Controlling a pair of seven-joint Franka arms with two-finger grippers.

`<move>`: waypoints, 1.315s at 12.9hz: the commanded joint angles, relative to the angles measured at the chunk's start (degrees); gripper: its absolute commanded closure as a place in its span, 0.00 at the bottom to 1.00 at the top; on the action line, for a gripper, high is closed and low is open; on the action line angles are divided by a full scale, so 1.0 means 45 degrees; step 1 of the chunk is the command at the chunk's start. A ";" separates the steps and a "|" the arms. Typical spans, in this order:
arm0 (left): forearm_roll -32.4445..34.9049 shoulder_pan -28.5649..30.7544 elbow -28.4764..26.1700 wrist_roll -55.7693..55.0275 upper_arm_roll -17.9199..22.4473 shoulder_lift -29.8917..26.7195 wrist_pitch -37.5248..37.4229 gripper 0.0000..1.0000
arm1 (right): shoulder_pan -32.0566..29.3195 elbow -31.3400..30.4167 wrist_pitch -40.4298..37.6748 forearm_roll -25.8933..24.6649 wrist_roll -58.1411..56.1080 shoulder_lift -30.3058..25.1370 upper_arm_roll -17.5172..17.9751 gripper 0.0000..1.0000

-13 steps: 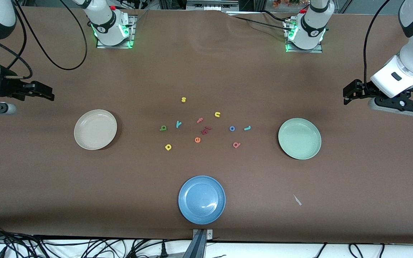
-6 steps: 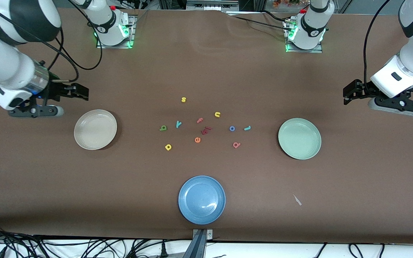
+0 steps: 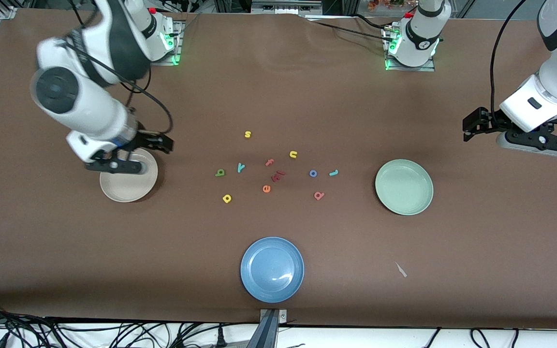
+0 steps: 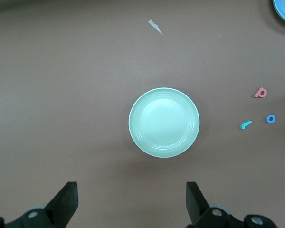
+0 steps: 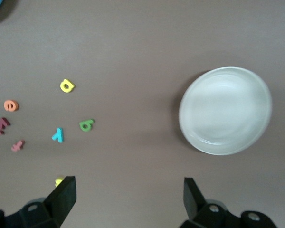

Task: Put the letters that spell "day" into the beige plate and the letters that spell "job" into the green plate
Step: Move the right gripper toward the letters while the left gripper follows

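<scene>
Three plates sit on the counter: beige plate [image 3: 128,186], green plate [image 3: 403,187], blue plate [image 3: 272,269]. Eleven foam letters lie scattered between them.

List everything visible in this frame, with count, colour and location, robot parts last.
beige plate: 1, cream, toward the right arm's end, partly under the right gripper.
green plate: 1, pale mint, toward the left arm's end.
blue plate: 1, blue, nearest the front camera.
"day" letters: 3, mid-table; green d, yellow a, teal y.
"job" letters: 3, nearer the green plate; teal j, blue o, pinkish b.
other letters: yellow s, yellow u, orange e, red f, and a dark red piece.
paper scrap: 1, white.
right gripper: open, over the beige plate's edge.
left gripper: open, waiting above the table's end.
</scene>
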 commanded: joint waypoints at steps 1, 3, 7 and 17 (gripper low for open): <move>0.0119 0.0049 0.0184 -0.0143 -0.0061 0.0129 -0.0046 0.00 | 0.0709 -0.0243 0.1466 -0.0075 0.1458 0.0987 -0.0066 0.00; 0.0080 0.0088 0.0184 -0.0045 -0.0061 0.0305 -0.0066 0.00 | 0.1081 -0.0670 0.2696 -0.0076 0.1969 0.1614 -0.0066 0.00; 0.0080 0.0088 0.0164 0.0033 -0.0061 0.0850 -0.0086 0.00 | 0.1278 -0.2855 0.5624 -0.0076 0.2087 0.1772 -0.0047 0.00; 0.0041 -0.2723 0.2097 -0.2540 -0.0080 0.4716 0.1065 0.00 | 0.1922 -0.1984 0.8015 0.0003 0.3472 0.4309 -0.0046 0.00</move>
